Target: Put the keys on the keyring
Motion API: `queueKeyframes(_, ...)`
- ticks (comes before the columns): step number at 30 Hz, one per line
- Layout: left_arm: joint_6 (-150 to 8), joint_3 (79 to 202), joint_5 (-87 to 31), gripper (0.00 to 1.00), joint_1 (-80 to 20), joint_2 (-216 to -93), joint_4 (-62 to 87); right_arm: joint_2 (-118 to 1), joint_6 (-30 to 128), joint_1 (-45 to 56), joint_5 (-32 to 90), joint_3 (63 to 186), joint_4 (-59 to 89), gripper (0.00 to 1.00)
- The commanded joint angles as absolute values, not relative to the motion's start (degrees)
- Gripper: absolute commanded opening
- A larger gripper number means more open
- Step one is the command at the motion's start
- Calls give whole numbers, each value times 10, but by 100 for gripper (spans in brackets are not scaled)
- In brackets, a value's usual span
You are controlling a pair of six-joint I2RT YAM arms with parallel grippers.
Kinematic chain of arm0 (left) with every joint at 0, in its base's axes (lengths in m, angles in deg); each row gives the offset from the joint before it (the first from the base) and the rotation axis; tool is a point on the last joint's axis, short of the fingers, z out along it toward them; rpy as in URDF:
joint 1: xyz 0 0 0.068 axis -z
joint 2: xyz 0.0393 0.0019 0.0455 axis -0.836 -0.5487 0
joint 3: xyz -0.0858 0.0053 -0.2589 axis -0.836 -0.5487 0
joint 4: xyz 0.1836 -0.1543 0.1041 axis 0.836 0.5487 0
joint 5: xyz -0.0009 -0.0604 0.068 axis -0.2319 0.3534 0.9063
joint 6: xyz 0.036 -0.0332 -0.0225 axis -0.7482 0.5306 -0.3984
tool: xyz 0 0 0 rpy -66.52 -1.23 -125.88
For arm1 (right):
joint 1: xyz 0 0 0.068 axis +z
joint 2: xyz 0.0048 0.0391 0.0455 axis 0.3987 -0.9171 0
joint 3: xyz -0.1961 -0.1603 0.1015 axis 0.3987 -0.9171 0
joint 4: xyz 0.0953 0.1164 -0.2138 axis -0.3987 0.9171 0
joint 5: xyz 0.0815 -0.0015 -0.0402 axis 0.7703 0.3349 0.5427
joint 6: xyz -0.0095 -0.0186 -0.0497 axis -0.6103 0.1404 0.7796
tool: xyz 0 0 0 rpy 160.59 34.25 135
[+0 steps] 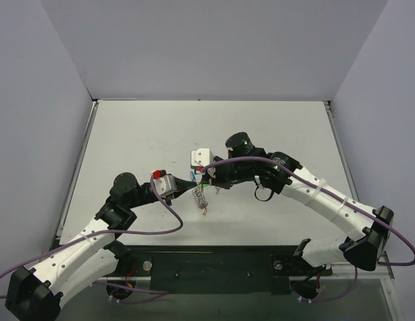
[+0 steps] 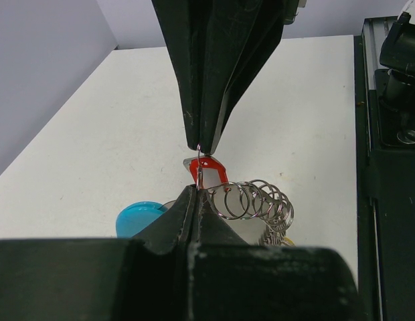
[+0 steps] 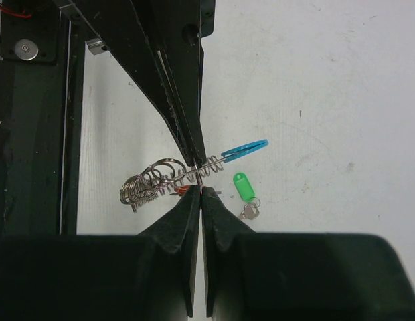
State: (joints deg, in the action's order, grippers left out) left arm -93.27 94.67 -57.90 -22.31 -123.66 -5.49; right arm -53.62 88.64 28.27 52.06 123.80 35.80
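Observation:
My left gripper (image 1: 189, 182) (image 2: 195, 190) is shut on the keyring (image 1: 200, 196) (image 2: 258, 200) (image 3: 154, 182), a chain of silvery rings that sags toward the table. The keyring's light-blue tag (image 2: 136, 218) (image 3: 245, 148) sticks out to one side. My right gripper (image 1: 206, 178) (image 3: 201, 190) meets the left one tip to tip and is shut on the red key (image 2: 212, 170) (image 3: 183, 190) at its thin ring. The green key (image 3: 243, 187) lies on the table just beside the grippers. Both grippers hover above the table's middle.
The white table (image 1: 140, 134) is walled in at the back and sides. A black base plate (image 1: 214, 267) with the arm mounts runs along the near edge, seen also as the dark rail (image 2: 388, 134) (image 3: 27, 134).

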Motion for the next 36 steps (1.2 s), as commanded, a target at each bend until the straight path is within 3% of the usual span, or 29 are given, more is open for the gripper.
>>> queueKeyframes(1,-932,966,-600,0,-224,-1230,-98,-520,878,282,523,1237,340,0)
queueKeyframes(36,-914,962,-627,0,-227,-1231,-116,-527,896,282,537,1234,347,0)
